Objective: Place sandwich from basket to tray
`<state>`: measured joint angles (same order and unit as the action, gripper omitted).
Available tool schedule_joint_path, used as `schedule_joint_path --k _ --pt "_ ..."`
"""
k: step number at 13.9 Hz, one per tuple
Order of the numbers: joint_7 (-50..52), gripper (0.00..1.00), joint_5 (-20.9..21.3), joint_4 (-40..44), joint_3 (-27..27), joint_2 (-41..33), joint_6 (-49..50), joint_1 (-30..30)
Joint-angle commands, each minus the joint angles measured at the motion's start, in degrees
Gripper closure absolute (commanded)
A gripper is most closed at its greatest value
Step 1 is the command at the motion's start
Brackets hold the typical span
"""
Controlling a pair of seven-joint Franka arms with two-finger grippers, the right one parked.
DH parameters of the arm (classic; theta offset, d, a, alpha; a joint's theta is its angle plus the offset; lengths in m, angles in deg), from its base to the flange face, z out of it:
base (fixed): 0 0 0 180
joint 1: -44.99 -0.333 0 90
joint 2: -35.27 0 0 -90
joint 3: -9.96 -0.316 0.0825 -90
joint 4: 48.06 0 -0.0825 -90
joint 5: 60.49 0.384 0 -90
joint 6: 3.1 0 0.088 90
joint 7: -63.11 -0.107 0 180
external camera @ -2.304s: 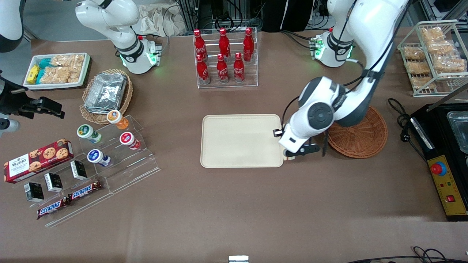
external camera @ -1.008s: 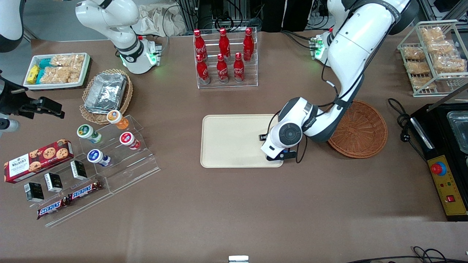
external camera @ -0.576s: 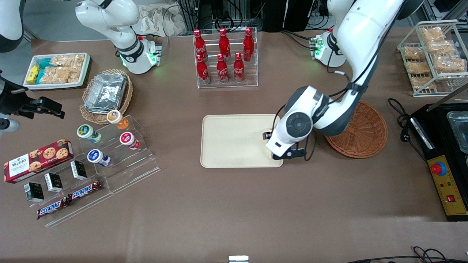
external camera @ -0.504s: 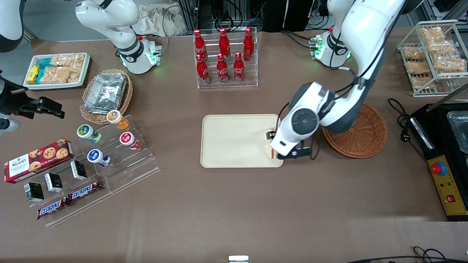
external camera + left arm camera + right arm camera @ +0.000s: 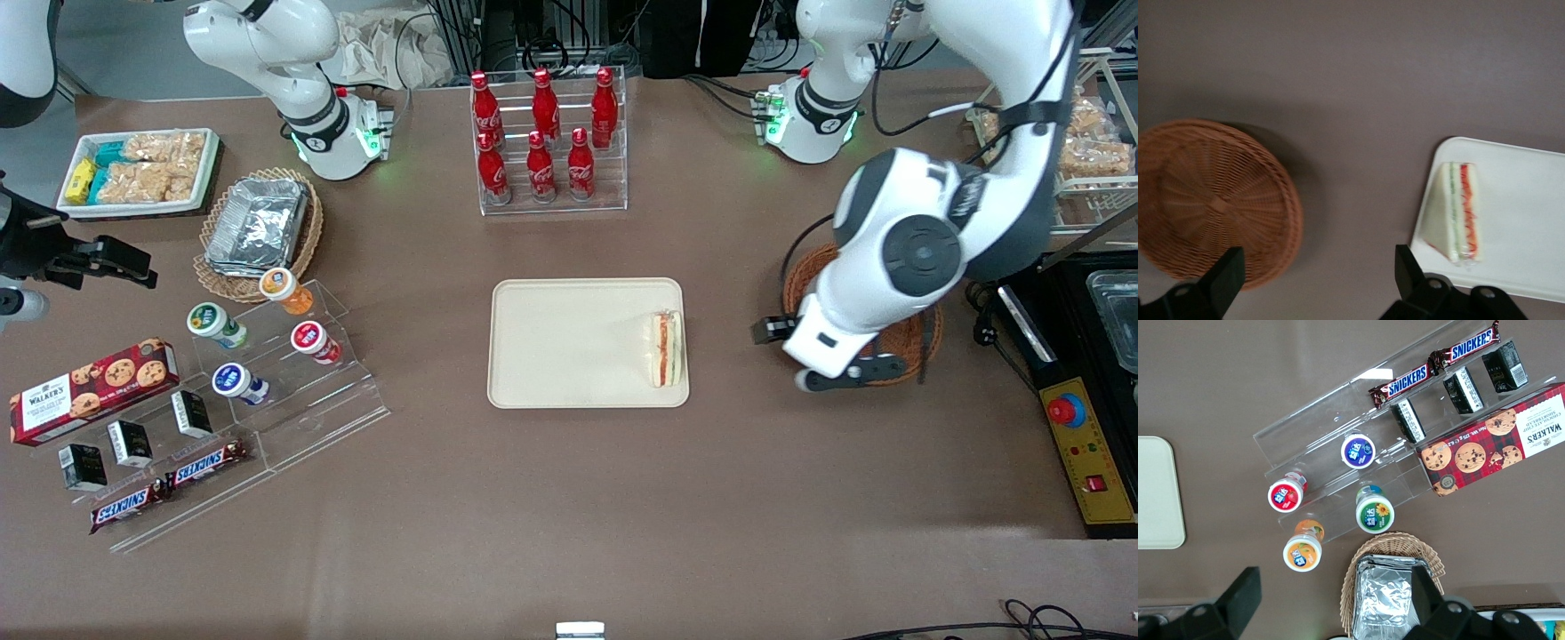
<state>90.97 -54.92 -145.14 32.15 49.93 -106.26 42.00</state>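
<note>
Lying on the cream tray (image 5: 569,342) at centre frame in the front view, against its rim nearest the basket (image 5: 907,342), the sandwich (image 5: 665,348) rests free, while the gripper (image 5: 1317,277) hangs above the bare table between tray and basket, fingers spread wide and holding nothing.

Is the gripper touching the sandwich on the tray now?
Apart. The front view shows the gripper open beside the basket, bare table separating it from the sandwich.

Front overhead view and downward left wrist share tray (image 5: 569,342).
</note>
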Motion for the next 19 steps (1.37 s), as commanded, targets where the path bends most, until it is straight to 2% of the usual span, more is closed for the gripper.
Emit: schedule_joint_path --k 1,4,6,8,13,19 --pt "-7.97 0.0 2.95 -1.71 -2.3 -4.9 1.12 -1.68" --pt "-18.25 0.0 2.17 -1.71 -9.42 -8.59 2.35 -0.1" --pt "-22.92 0.0 1.47 -1.45 -11.9 -10.61 2.71 -0.09" --pt "-24.96 0.0 -1.86 -0.49 -15.4 -12.19 3.84 -0.09" --pt "-29.35 0.0 -4.25 5.75 -16.21 -12.82 11.66 -0.88" --pt "-29.01 0.0 -4.34 6.28 -16.12 -12.64 12.55 -0.8"
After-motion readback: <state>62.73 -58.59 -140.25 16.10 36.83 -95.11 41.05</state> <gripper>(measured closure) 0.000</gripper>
